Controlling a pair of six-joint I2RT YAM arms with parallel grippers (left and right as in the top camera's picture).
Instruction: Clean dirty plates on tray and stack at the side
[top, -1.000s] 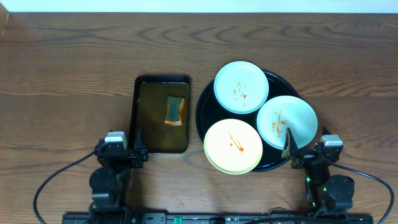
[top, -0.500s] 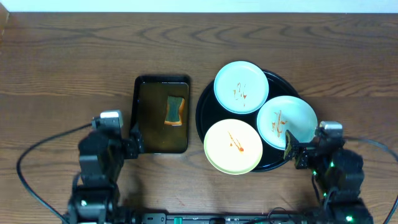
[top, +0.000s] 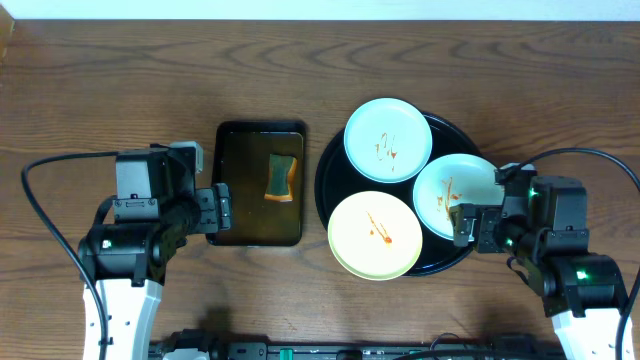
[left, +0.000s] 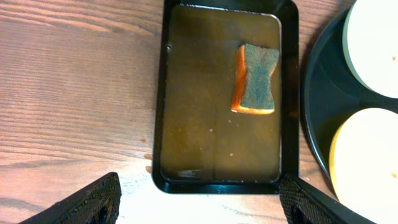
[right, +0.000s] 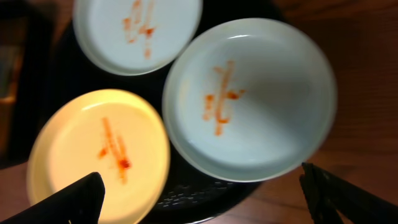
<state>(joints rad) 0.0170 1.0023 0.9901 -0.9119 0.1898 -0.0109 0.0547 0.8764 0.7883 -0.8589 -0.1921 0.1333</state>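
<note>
Three plates with orange sauce squiggles rest on the black round tray (top: 440, 128): a mint plate (top: 388, 139) at the back, a mint plate (top: 455, 195) at the right, a yellow plate (top: 374, 236) at the front. In the right wrist view they show as back mint (right: 137, 31), right mint (right: 249, 99) and yellow (right: 99, 155). My right gripper (top: 470, 226) is open, hovering at the right mint plate's front edge (right: 202, 202). My left gripper (top: 215, 210) is open and empty at the rectangular tray's left edge (left: 196, 202).
A dark rectangular tray (top: 230, 215) holds brownish water and an orange-and-green sponge (top: 282, 177), also in the left wrist view (left: 254, 79). Bare wood tabletop (top: 120, 90) lies left, behind and right of the trays.
Both grippers have turned nearly in place, the left one rising a little: the left gripper at the rectangular tray's left side, the right gripper over the right mint plate. The plates have not moved.
</note>
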